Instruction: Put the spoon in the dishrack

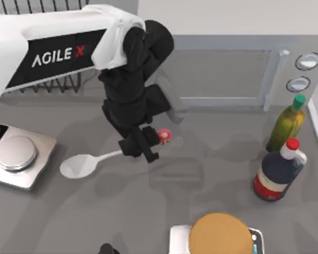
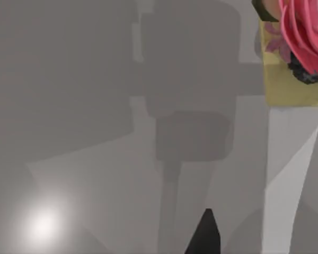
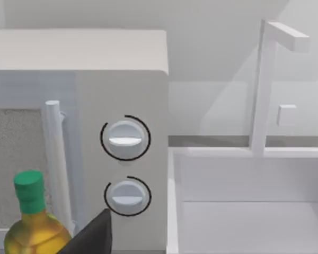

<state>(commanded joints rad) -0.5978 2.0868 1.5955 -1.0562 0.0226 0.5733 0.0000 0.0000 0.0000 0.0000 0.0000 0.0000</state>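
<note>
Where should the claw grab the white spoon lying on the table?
Probably the slim handle, from straight above. The white spoon with the red-pink knob lies flat on the grey table, its handle far narrower than the oval bowl. The left claw already hovers over the handle near the knob.

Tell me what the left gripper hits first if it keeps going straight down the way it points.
Most likely the spoon. The left gripper points down over its handle, between bowl and knob, with the grey table right beneath. How close the fingers are to the handle is unclear.
</note>
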